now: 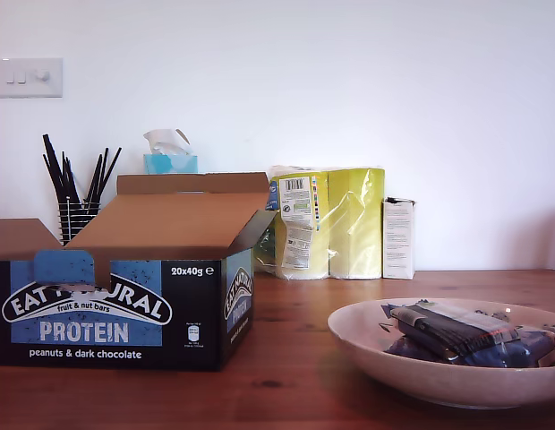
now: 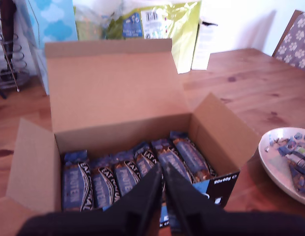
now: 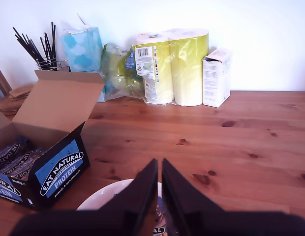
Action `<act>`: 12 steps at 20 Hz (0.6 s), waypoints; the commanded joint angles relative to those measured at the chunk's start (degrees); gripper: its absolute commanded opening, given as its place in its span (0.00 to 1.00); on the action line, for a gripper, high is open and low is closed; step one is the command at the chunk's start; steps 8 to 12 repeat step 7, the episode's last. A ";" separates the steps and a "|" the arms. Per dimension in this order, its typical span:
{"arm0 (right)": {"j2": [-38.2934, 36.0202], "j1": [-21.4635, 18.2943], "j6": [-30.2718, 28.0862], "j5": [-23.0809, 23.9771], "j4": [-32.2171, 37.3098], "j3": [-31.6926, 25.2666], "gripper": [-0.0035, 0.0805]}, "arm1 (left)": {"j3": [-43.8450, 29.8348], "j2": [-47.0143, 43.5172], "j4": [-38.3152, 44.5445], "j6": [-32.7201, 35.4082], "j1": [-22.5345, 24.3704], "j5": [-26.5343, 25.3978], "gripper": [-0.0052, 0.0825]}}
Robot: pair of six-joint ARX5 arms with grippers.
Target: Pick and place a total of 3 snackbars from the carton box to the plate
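First end effector [image 2: 162,184]: you had it over the box's near edge, fingers pressed together, gripping nothing.
Second end effector [image 3: 159,184]: you held it above the plate's [image 3: 101,197] near rim, fingers likewise closed; whether anything was pinched I could not tell.
Bars in box [image 2: 135,172]: a row stood just beyond your first fingertips, long axes running away from that end effector, side by side.
Box [image 1: 125,305]: open, flaps up, at the exterior view's left on the table [image 1: 286,358].
Plate load: several bars [image 1: 461,331] already lay in it, at the exterior view's right; I could not count them.
Nearer arm: your first, judging by its place over the row.
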 commanded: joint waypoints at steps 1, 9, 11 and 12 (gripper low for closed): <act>0.13 0.20 0.46 0.02 0.46 -0.90 0.03 | -0.22 0.26 -0.96 -0.33 -0.20 0.24 0.04; 0.13 0.20 0.46 0.02 0.46 -0.90 0.03 | -0.22 0.26 -3.82 -0.33 -0.20 0.26 0.04; 0.13 0.20 0.46 0.02 0.46 -0.90 0.03 | -0.22 0.26 -3.82 -0.33 -0.20 0.26 0.04; 0.13 0.20 0.46 0.02 0.46 -0.90 0.03 | -0.22 0.26 -3.82 -0.33 -0.20 0.26 0.04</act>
